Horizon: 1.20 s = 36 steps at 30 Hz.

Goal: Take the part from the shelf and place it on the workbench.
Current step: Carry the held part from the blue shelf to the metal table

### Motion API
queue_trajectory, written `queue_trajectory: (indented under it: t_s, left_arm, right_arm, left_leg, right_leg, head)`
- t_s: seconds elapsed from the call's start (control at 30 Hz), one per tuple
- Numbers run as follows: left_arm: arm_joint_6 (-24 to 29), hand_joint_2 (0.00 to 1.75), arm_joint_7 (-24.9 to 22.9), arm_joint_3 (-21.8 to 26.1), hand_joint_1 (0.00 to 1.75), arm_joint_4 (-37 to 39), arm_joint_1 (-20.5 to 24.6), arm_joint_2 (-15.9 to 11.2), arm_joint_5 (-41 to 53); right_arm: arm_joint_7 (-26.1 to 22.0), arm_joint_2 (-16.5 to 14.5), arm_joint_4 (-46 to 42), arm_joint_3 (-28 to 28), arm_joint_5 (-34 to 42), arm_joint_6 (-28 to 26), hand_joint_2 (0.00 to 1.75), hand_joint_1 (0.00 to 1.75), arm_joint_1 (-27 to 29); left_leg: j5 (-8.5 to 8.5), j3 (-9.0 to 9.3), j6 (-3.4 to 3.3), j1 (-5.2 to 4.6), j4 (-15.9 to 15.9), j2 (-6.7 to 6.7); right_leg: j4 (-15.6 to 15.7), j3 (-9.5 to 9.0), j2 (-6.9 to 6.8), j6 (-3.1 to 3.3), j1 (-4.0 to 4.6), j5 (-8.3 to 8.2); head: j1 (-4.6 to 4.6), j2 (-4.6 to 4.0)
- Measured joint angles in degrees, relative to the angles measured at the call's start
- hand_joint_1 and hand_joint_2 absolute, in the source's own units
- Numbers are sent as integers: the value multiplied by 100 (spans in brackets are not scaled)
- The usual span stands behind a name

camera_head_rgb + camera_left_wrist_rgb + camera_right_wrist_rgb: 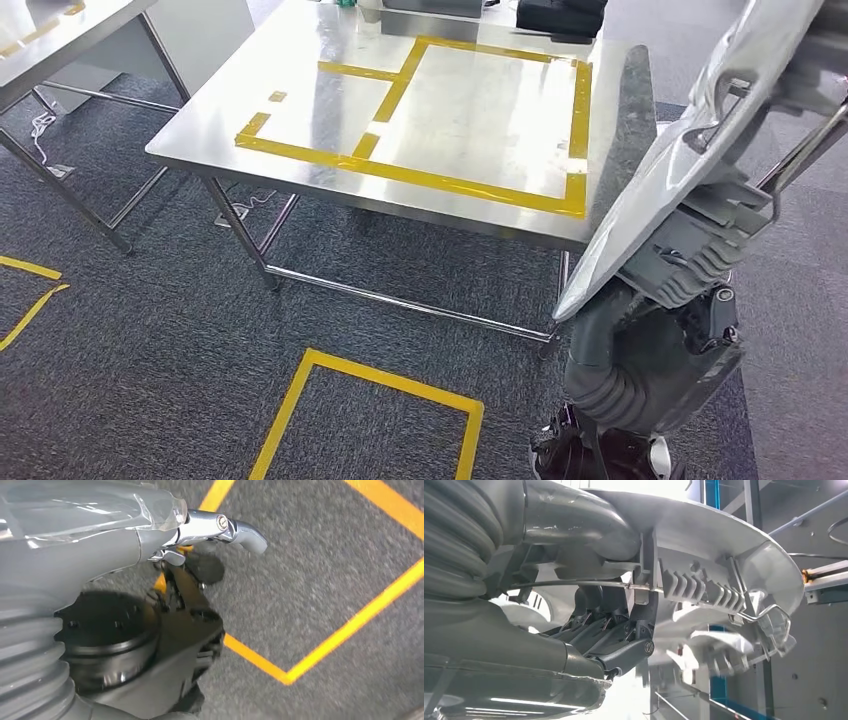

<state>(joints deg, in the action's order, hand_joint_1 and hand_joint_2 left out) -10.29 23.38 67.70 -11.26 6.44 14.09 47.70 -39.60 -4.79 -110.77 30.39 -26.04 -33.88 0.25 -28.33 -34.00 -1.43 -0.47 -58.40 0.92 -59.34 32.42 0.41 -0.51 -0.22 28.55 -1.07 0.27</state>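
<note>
In the head view, at the right edge, my right hand (715, 215) holds the part (680, 140), a large curved silver-grey moulded panel, above the floor just off the workbench's right front corner. From the right wrist camera the part (724, 545) shows ribs, clips and a thin wire, and my dark fingers (609, 625) and thumb clamp around its edge. The steel workbench (320, 110) carries yellow tape outlines (470, 182). My left hand (220, 527) hangs over the carpet, thumb stretched out, holding nothing.
A black case (560, 15) and other items sit at the workbench's far edge. A second steel table (60, 40) stands at the far left. A yellow taped square (370, 410) marks the carpet before the bench. Blue shelf posts (711, 495) rise behind the part.
</note>
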Motion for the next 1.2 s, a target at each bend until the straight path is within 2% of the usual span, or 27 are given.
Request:
queue_trajectory:
  t_s: [0.1,0.13,0.17,0.23,0.27,0.3,0.33,0.4,0.43,0.47,0.5,0.53,0.57,0.6,0.67,0.7,0.73,0.8,0.83,0.87,0.93,0.97,1.0,1.07,1.13,1.17,1.2]
  left_arm:
    - [-77,175,4,3,0,-1,-18,-9,-27]
    - [-82,175,5,5,0,-2,-22,-12,-30]
    - [-77,175,5,6,0,-4,-22,-15,-29]
    - [-58,175,1,8,0,-7,-25,-20,-22]
    - [-50,175,-3,7,0,-6,-35,-16,-12]
    - [-45,175,-6,7,0,-5,-47,-13,-2]
    - [-43,175,-9,7,0,-5,-57,-10,6]
    - [-53,175,-13,8,0,-5,-64,-13,12]
    - [-65,175,-16,8,0,-8,-61,-30,9]
    - [-84,175,-19,8,0,-10,-58,-37,7]
    - [-100,175,-21,8,0,-13,-57,-43,4]
    - [-115,175,-23,8,0,-14,-55,-42,1]
    - [-124,175,-25,8,0,-13,-45,-27,0]
    - [-118,175,-29,7,0,-13,-30,-19,1]
    - [-36,175,-36,3,0,-13,11,-3,33]
    - [37,175,-33,1,0,-13,16,3,57]
    - [112,175,-25,-1,0,-13,12,5,79]
    - [204,175,-6,-1,0,-13,-8,4,105]
    - [220,175,-2,-1,0,-13,-13,1,113]
    - [228,175,1,-1,0,-13,-15,-4,119]
    - [232,175,4,-1,0,-13,-22,-16,125]
    - [232,175,5,-1,0,-13,-27,-19,127]
    - [233,175,5,-1,0,-13,-32,-18,127]
    - [234,175,7,-1,0,-12,-31,-11,130]
    - [237,175,11,-4,0,-14,-21,-9,137]
    - [245,175,11,-5,0,-16,-16,-8,140]
    - [263,175,7,-7,0,-16,-15,-7,143]
  right_arm:
    - [1,-9,4,-3,-2,0,175,175,11]
    - [2,-11,4,-3,-2,0,175,175,7]
    - [0,-11,3,-2,-4,-1,175,175,-1]
    - [-3,-6,1,-1,-8,-2,175,175,-6]
    - [-4,-1,2,-2,-10,-2,175,175,0]
    - [-4,6,3,-2,-10,-2,175,175,6]
    - [-4,11,4,-3,-10,-2,175,175,11]
    - [-2,22,11,-3,-10,-2,175,175,16]
    - [-2,30,20,-2,-9,-2,175,175,18]
    - [1,41,29,-3,-8,-2,175,175,27]
    - [3,44,36,-9,-6,-2,175,175,40]
    - [5,42,39,-13,-5,-2,175,175,49]
    - [6,35,37,-17,-4,-2,175,175,55]
    - [6,23,32,-20,-5,-2,175,175,53]
    - [5,10,26,-17,-9,-8,175,175,42]
    - [4,6,24,-16,-12,-13,175,175,40]
    - [3,3,24,-15,-15,-19,175,175,41]
    - [0,1,24,-14,-19,-24,175,175,42]
    - [0,0,24,-14,-19,-24,175,175,42]
    - [0,0,24,-14,-19,-24,175,175,42]
    - [0,0,25,-13,-19,-24,175,175,41]
    - [0,1,26,-15,-19,-24,175,175,40]
    - [0,1,28,-17,-19,-25,175,175,38]
    - [-1,1,28,-21,-19,-27,175,175,35]
    - [-3,2,22,-22,-18,-28,175,175,30]
    - [-2,3,21,-22,-17,-29,175,175,26]
    - [-2,6,21,-22,-17,-30,175,175,23]
  left_leg:
    - [-31,235,-100,12,289,15]
    - [-30,360,-123,25,373,16]
    - [-32,448,-130,45,424,11]
    - [-67,521,-102,86,440,-8]
    - [-91,545,-66,119,435,-18]
    - [-116,576,-19,162,427,-23]
    - [-148,613,45,214,414,-22]
    - [-265,695,219,326,352,-4]
    - [-349,721,306,365,293,5]
    - [-438,725,381,386,242,8]
    - [-510,746,438,392,202,8]
    - [-549,775,472,401,156,6]
    - [-537,774,495,410,94,2]
    - [-474,735,505,421,-56,-8]
    - [-398,343,496,412,-666,-42]
    - [-484,57,487,393,-1043,-57]
    - [-653,-236,480,369,-1371,-64]
    - [-934,-651,454,332,-1635,-64]
    - [-890,-736,428,317,-1504,-64]
    - [-699,-743,395,302,-1221,-64]
    - [-59,-661,333,264,-515,-71]
    - [182,-612,316,245,-304,-75]
    - [326,-587,307,228,-211,-77]
    - [336,-550,279,212,-217,-66]
    - [292,-502,205,217,-196,-51]
    - [263,-465,156,215,-184,-50]
    - [231,-429,107,201,-177,-51]
  right_leg:
    - [-208,1,-8,-109,-38,-156]
    - [-321,49,-5,-124,-49,-125]
    - [-502,148,1,-125,-56,-1]
    - [-1031,474,7,-196,-87,332]
    - [-1251,627,4,-257,-122,441]
    - [-1318,701,0,-326,-166,448]
    - [-1189,670,-6,-396,-221,333]
    - [-561,406,2,-525,-334,-30]
    - [-307,304,13,-542,-360,-60]
    - [-187,240,15,-491,-366,-31]
    - [-216,229,24,-406,-346,86]
    - [-238,205,12,-284,-332,175]
    - [-275,149,5,-192,-321,186]
    - [-277,83,1,-139,-314,211]
    - [-216,-69,-17,-78,-300,234]
    - [-167,-132,-24,-56,-298,255]
    - [-120,-193,-17,-39,-294,283]
    - [-54,-318,12,-26,-293,353]
    - [-34,-396,29,-32,-296,404]
    - [-22,-477,41,-44,-302,462]
    - [-8,-636,58,-94,-309,597]
    - [9,-687,67,-134,-301,655]
    - [42,-727,77,-177,-290,704]
    - [169,-807,91,-253,-279,758]
    - [138,-847,56,-288,-287,836]
    - [-73,-756,34,-290,-279,938]
    - [-440,-564,12,-280,-258,1079]
  head:
    - [2,0]
    - [7,-1]
    - [13,-1]
    - [20,-1]
    - [19,-1]
    - [18,-1]
    - [18,-1]
    - [25,-1]
    - [41,-1]
    - [43,-1]
    - [43,-1]
    - [36,-1]
    - [15,-1]
    - [7,-1]
    - [-12,1]
    - [-16,1]
    - [-20,1]
    - [-21,1]
    - [-21,1]
    - [-20,1]
    - [-20,1]
    - [-26,0]
    - [-31,0]
    - [-46,0]
    - [-44,1]
    - [-37,1]
    - [-35,1]
